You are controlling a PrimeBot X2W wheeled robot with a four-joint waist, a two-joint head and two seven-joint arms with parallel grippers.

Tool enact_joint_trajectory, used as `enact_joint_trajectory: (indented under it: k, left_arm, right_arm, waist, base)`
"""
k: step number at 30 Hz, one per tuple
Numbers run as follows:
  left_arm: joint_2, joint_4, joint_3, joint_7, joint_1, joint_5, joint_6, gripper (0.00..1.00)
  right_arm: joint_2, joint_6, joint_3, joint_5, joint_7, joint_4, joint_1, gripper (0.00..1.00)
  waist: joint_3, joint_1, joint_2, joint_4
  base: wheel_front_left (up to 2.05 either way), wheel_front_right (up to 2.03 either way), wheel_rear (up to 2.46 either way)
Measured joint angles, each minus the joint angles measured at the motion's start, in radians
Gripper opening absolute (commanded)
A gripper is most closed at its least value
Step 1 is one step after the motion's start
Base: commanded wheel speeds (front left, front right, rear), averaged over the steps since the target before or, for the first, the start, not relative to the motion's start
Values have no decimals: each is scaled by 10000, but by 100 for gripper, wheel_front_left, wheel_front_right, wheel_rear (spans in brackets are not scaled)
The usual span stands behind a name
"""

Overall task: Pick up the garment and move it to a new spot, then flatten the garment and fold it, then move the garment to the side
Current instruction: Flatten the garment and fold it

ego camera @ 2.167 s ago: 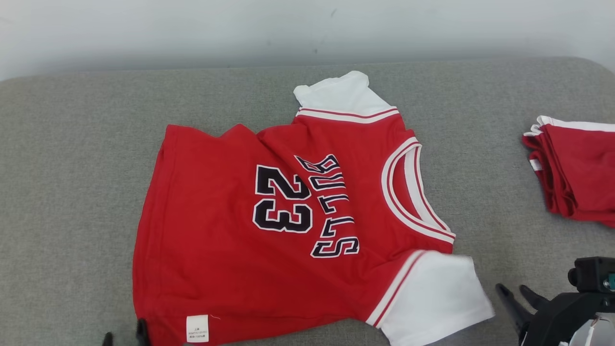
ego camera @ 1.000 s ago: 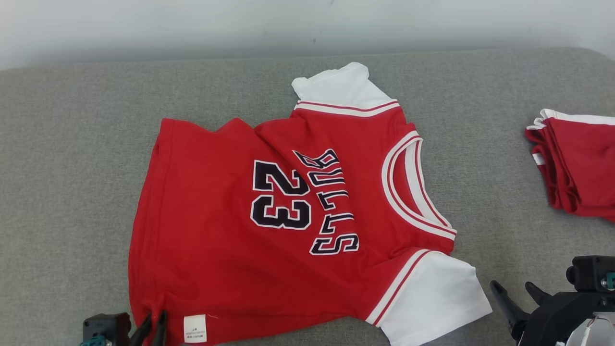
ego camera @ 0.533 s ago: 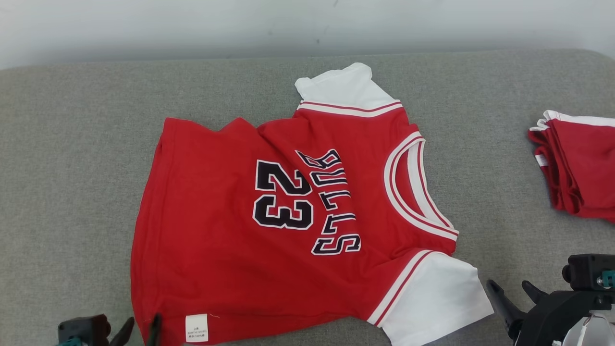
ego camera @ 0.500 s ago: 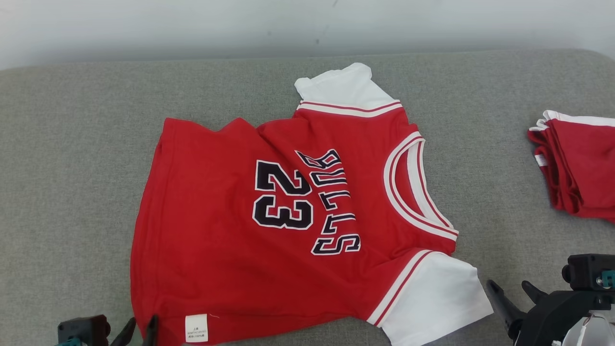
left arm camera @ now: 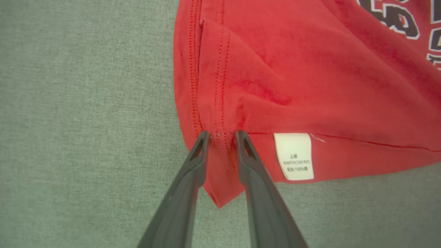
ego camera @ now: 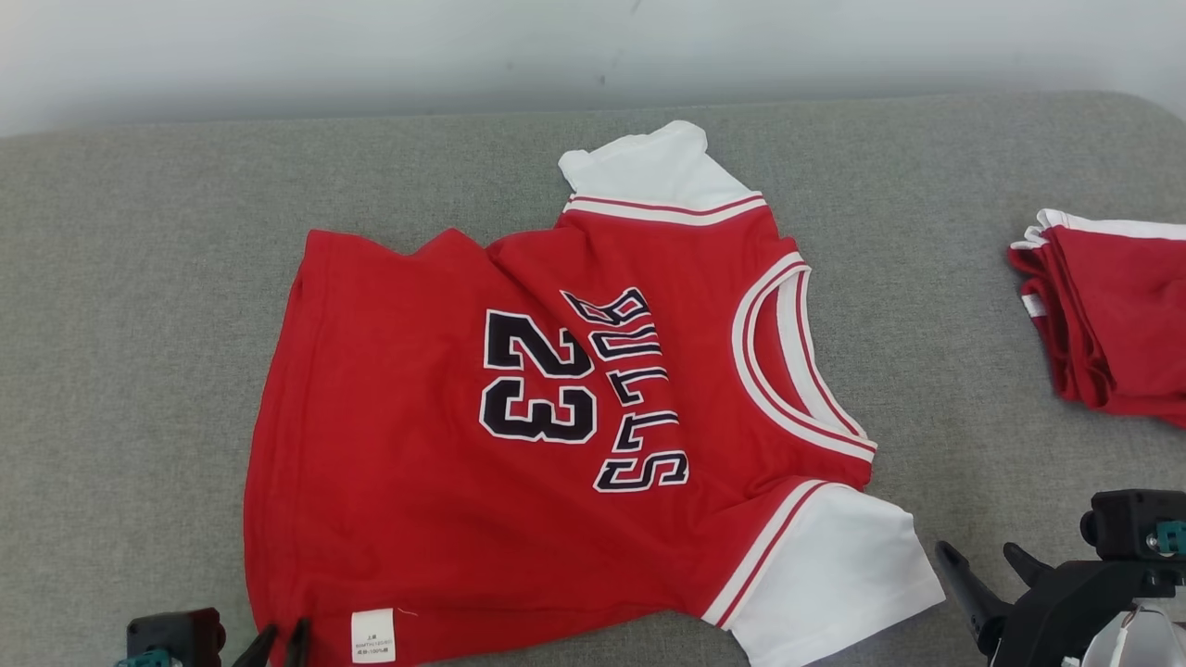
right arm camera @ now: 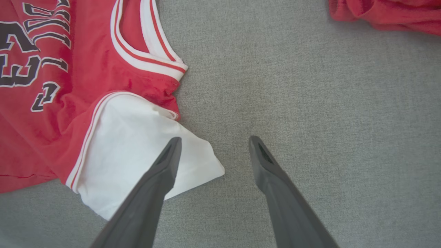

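The hem corner (left arm camera: 220, 179) of the jersey (ego camera: 417, 482) is straddled by the left gripper (left arm camera: 222, 136), narrowly parted; whether it is pinched cannot be told. The right gripper (right arm camera: 213, 141) is spread wide beside the jersey's white sleeve (right arm camera: 131, 144).

So my garment (ego camera: 556, 417) lies mid-cushion (ego camera: 139, 324), neck hole toward my right, hem toward my left. My left gripper (ego camera: 283, 635) is at the near hem corner, one finger on each side of it, with the tag (ego camera: 372, 635) just to its right. My right gripper (ego camera: 975, 549) sits just beside the near sleeve (ego camera: 834, 574). The folded pile (ego camera: 1112, 324) is far right, well apart.
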Motion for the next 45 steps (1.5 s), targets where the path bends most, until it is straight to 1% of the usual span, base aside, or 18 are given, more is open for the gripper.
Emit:
enact_joint_trajectory:
  k: [4, 8, 9, 10, 12, 14, 15, 16, 18, 22, 23, 25, 26, 28, 30, 33, 40, 45]
  left_arm:
    - [12, 56, -58, 42, -15, 23, 33, 40]
    - [38, 188, -58, 54, -37, 81, 113, 45]
    - [48, 219, -56, 52, -41, 96, 121, 48]
    - [54, 249, -54, 50, -53, 100, 140, 65]
    - [61, 309, -59, 38, -111, 107, 153, 81]
    - [63, 378, -84, 38, -228, 119, 150, 83]
    - [65, 403, -88, 36, -293, 128, 146, 82]
    - [67, 420, -96, 36, -327, 130, 144, 66]
    - [67, 474, -127, 36, -371, 130, 109, 42]
    - [88, 489, -140, 38, -466, 130, 104, 17]
    - [98, 479, -138, 38, -465, 132, 125, 18]
    - [119, 430, -127, 38, -461, 148, 163, 27]
    - [125, 385, -123, 38, -456, 148, 173, 28]
    - [153, 309, -105, 38, -443, 148, 213, 25]
    - [199, 213, -40, 29, -388, 155, 268, 0]
    - [230, -67, 27, 0, -223, 174, 391, 0]
    - [213, -688, 56, -48, 172, 174, 614, 0]
    - [21, -1037, 82, -608, 215, 161, 593, 0]
  right_arm:
    - [0, 0, 21, 0, 12, -15, 0, 100]
    - [2, 0, 27, 0, 38, -46, 1, 100]
    - [2, 0, 31, 0, 44, -58, 2, 100]
    - [4, 0, 35, 0, 48, -69, 2, 100]
    - [6, 0, 31, 0, 77, -90, 2, 100]
    - [12, 0, 31, 0, 84, -96, 1, 100]
    - [15, 0, 33, -2, 86, -100, -1, 100]
    - [17, 0, 35, -2, 86, -102, -3, 100]
    - [19, 0, 42, -2, 86, -107, -17, 100]
    - [25, 0, 44, -17, 86, -111, -76, 100]
    - [27, 0, 42, -17, 86, -111, -76, 100]
    - [36, 0, 38, -17, 88, -109, -76, 100]
    - [38, 0, 35, -17, 88, -109, -75, 100]
    - [46, 0, 33, -17, 86, -107, -75, 100]
    - [58, 0, 42, -17, 86, -107, -74, 100]
    - [65, 0, 46, -17, 98, -132, -61, 100]
    - [65, 0, -167, -337, 671, -577, 443, 100]
    - [111, 0, -364, -594, 984, -652, 937, 100]
  waist:
    - [9, 0, 0, -3]
    - [44, 0, 0, -8]
    - [57, 0, 0, -9]
    - [71, 0, 0, -9]
    - [106, 0, 0, -8]
    - [140, 0, 0, -6]
    - [154, 0, 0, -9]
    - [165, 0, 0, -13]
    - [183, 0, 0, -28]
    - [206, 0, 0, -50]
    - [204, 0, 1, -52]
    - [205, 0, 0, -52]
    - [206, 0, 0, -47]
    - [201, 0, 0, -35]
    - [199, 0, 0, -23]
    - [206, 0, 0, 4]
    - [287, 0, 0, 67]
    - [419, 0, 0, 88]
  base:
    - [0, 0, 0]
    - [0, 0, 0]
    - [0, 0, 0]
    - [0, 0, 0]
    - [0, 0, 0]
    - [0, 0, 0]
    - [0, 0, 0]
    - [0, 0, 0]
    - [0, 0, 0]
    - [0, 0, 0]
    - [0, 0, 0]
    - [0, 0, 0]
    - [0, 0, 0]
    - [0, 0, 0]
    - [0, 0, 0]
    - [0, 0, 0]
    - [0, 0, 0]
    - [0, 0, 0]
